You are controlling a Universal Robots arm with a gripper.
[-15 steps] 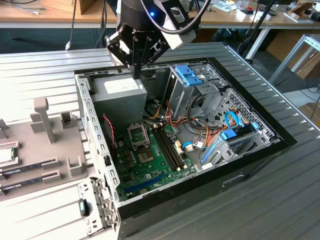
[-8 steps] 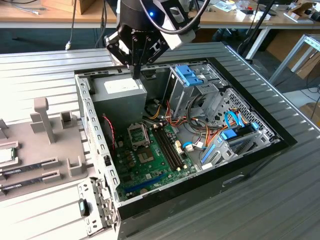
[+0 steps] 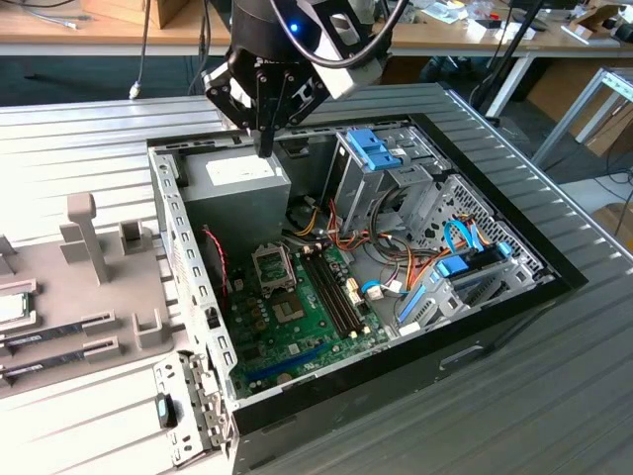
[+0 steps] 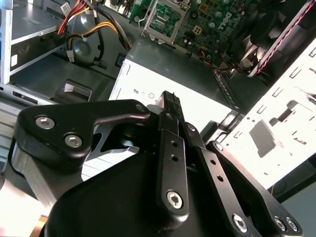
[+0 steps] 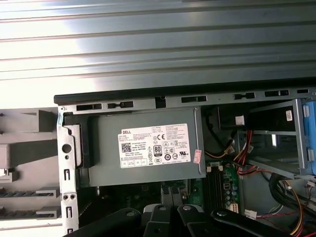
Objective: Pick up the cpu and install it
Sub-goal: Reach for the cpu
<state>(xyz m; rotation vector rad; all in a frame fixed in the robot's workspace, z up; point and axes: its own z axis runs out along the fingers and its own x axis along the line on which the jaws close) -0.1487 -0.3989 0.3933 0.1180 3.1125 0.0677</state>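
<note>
The claw (image 3: 265,148) hangs point-down over the far left corner of the open computer case (image 3: 415,341), just above the grey power supply (image 3: 237,188) with its white label. In the exterior view and the second wrist view its two fingers stand together in one narrow black column with nothing between them, so I judge it closed and empty.

Nearer than the power supply, low in the case, lies the green motherboard (image 3: 297,327). Its socket frame (image 3: 274,265) sits at the board's far end, with nothing silver seated in it that I can make out.

Beyond the case wall, toward the exterior view's left, a grey holder tray (image 3: 109,287) rests on the ribbed tabletop (image 3: 554,396). The cpu (image 3: 12,309) lies flat on that tray at the very left edge of the exterior view, silver-topped with a thin green rim and partly cut off by the frame. Just nearer than it, two long memory sticks (image 3: 49,343) lie in their slots.

So the relation that matters: the cpu is to the left of the claw and nearer in the exterior view, well apart from it and outside the case, with the case's left wall between them. The chip is square, so it offers no long axis to line up with. By my reading the pick-up has not been made, and the claw is nearer to the socket than to the chip
</note>
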